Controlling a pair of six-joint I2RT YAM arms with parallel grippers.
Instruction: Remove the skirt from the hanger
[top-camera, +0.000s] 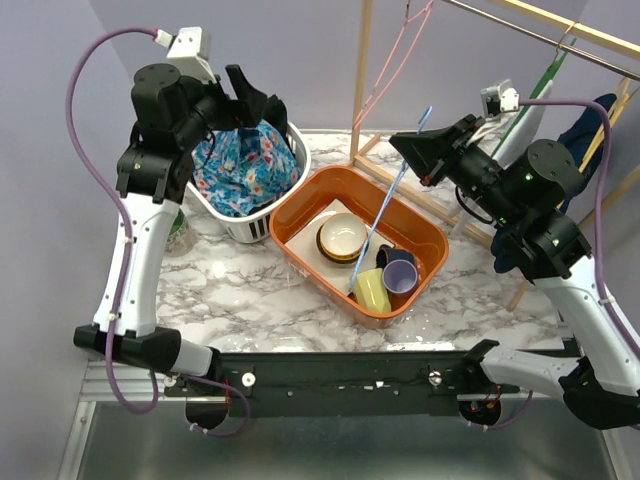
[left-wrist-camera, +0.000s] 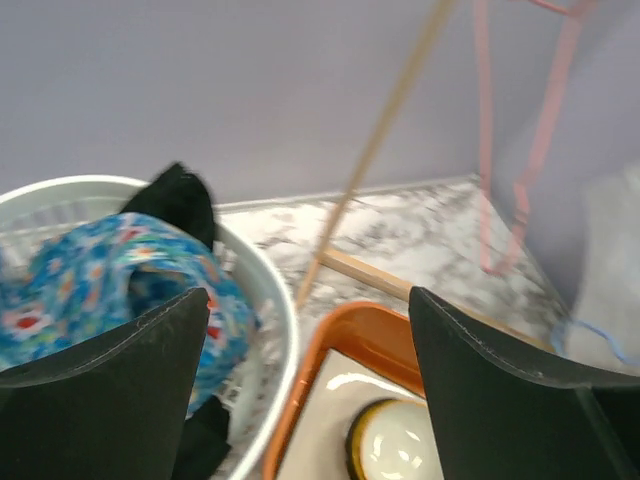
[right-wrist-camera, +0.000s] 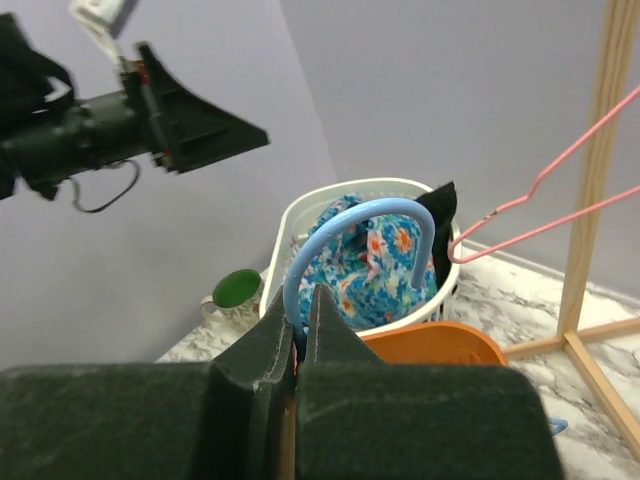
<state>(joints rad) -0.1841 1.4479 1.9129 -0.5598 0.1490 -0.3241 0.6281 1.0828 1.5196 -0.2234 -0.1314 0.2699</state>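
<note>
The right claw (right-wrist-camera: 303, 300) pinches the neck of the bare light-blue wire hanger (right-wrist-camera: 350, 208), the left claw (top-camera: 258, 105) gapes wide above the white plastic laundry basket (top-camera: 245, 228) at ten o'clock, where the blue floral skirt (top-camera: 240, 165) lies, so removal looks done; next, probably, setting the hanger down.

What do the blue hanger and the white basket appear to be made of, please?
The blue hanger looks like smooth plastic or coated wire: thin, evenly coloured. The white basket seems moulded plastic, judging by its slotted wall.
</note>
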